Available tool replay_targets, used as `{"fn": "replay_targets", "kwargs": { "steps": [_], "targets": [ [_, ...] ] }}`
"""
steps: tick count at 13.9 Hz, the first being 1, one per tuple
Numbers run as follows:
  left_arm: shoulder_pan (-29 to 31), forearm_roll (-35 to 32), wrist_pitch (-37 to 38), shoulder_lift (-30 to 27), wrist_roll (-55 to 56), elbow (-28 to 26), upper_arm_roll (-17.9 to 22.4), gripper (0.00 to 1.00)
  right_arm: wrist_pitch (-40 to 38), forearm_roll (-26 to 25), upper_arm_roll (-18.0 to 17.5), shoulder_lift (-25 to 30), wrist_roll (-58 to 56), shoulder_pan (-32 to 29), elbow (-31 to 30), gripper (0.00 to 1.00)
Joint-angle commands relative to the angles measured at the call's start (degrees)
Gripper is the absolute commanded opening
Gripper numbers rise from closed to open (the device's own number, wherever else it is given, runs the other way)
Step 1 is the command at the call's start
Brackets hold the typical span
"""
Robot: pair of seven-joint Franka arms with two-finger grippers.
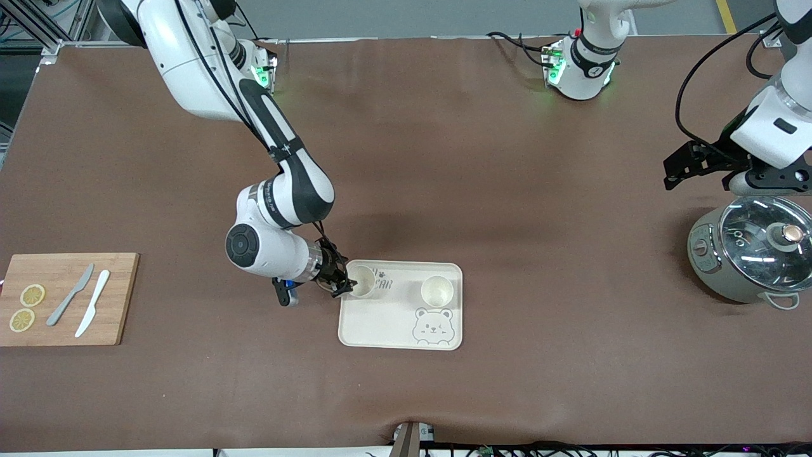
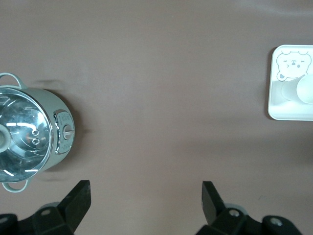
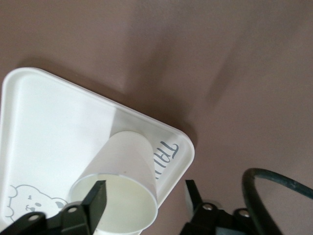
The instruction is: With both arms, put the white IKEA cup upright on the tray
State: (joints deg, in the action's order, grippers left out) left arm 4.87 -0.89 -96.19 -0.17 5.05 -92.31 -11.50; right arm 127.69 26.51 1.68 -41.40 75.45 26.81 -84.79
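At centre-bottom of the front view, the cream tray (image 1: 380, 330) is lying on the brown table (image 1: 444, 158) with two white cups standing upright on it. One white cup (image 1: 363, 280) is sitting at the tray's corner toward the right arm's end, over the grey lettering; the second white cup (image 1: 437, 291) is standing toward the left arm's end, just above the bear-face drawing (image 1: 432, 326).

The right gripper (image 1: 339, 282) is hanging at the first cup's rim. In the right wrist view its fingers (image 3: 98, 198) are standing apart, one inside the cup's (image 3: 124, 183) mouth and one outside the wall, not pressing on it.

The left gripper (image 1: 688, 164) is waiting at the right edge of the frame, spread wide above bare table beside the glass-lidded cooker pot (image 1: 748, 257).

A wooden cutting board (image 1: 66, 298) at lower left is carrying two lemon slices (image 1: 26, 307) and two knives (image 1: 81, 302).
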Motion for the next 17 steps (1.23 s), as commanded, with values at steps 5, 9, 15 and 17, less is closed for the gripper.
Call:
{"fn": "replay_targets", "kwargs": {
  "steps": [5,9,15,17],
  "targets": [
    [1.28,1.15,4.26,-2.37,-1.45,1.26,0.17,1.0,-7.18,-9.78,0.96,0.97,0.92,0.09,6.73,1.0],
    [1.2,1.15,4.61,-3.25,-1.45,0.99,-0.01,1.0,-7.54,-11.74,0.69,1.06,-3.37,-3.69,9.72,1.0],
    [1.2,1.15,4.61,-3.25,-1.45,1.08,-0.27,1.0,-15.51,-13.15,1.05,7.21,-14.88,-6.24,9.55,1.0],
    [1.2,1.15,5.31,-3.69,-1.36,0.99,-0.36,1.0,-25.17,-14.28,1.13,9.4,-21.36,-8.17,9.82,1.0]
  ]
}}
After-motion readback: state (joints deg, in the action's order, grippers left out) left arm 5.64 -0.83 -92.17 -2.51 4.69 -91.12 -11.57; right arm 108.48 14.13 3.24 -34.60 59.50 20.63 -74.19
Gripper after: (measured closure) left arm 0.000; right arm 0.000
